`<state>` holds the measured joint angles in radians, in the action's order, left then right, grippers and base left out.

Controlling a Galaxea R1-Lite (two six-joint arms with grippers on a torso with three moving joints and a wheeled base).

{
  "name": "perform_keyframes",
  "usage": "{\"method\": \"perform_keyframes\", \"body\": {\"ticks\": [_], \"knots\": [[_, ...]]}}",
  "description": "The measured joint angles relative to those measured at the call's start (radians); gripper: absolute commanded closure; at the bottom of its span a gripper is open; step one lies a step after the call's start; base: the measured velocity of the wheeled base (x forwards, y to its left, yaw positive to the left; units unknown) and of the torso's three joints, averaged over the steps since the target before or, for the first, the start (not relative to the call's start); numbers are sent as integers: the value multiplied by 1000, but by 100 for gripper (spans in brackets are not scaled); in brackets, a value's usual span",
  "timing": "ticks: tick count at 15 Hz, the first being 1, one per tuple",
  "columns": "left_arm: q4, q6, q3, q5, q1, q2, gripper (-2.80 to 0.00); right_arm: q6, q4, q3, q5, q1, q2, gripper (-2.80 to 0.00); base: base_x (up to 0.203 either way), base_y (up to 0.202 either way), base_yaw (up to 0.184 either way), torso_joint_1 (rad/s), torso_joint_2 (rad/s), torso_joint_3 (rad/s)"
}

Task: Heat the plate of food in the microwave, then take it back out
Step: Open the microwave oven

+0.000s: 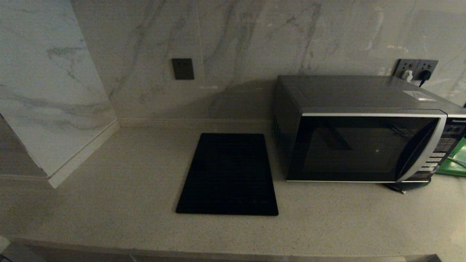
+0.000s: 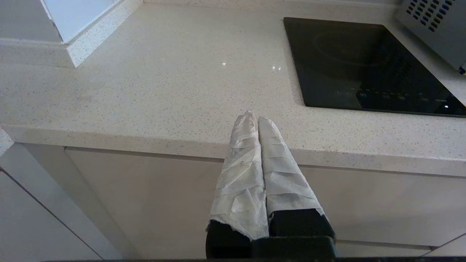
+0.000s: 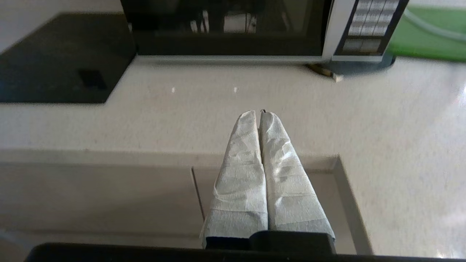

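Microwave sits on the desk at the right, black glass door closed, button panel at its right edge. Plate of food not visible in any view. Flat black cooktop slab lies just beside the microwave's left side. Green item beyond the microwave's right end. Wall sockets behind it, with plugs in them. Left hand sits low at the desk's front edge, wrapped fingers pressed together, holding nothing. Right hand is over the front edge of the desk facing the microwave, fingers together too, nothing between them.
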<state>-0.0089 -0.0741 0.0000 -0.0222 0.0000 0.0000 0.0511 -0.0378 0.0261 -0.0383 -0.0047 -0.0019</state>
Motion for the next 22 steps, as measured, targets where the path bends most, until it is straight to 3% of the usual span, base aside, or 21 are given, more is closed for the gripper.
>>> {"method": "perform_keyframes", "body": {"ticks": [4, 10, 16, 22], "knots": [[0, 0, 0, 0, 0, 0, 0, -17, 39, -23, 6, 0, 0, 0, 0, 0, 0, 0, 0, 0], [0, -1, 0, 0, 0, 0, 0, 80, 37, -26, -5, 0, 0, 0, 0, 0, 0, 0, 0, 0], [0, 0, 0, 0, 0, 0, 0, 80, 37, -26, -6, 0, 0, 0, 0, 0, 0, 0, 0, 0], [0, 0, 0, 0, 0, 0, 0, 32, 33, -26, 7, 0, 0, 0, 0, 0, 0, 0, 0, 0]]}}
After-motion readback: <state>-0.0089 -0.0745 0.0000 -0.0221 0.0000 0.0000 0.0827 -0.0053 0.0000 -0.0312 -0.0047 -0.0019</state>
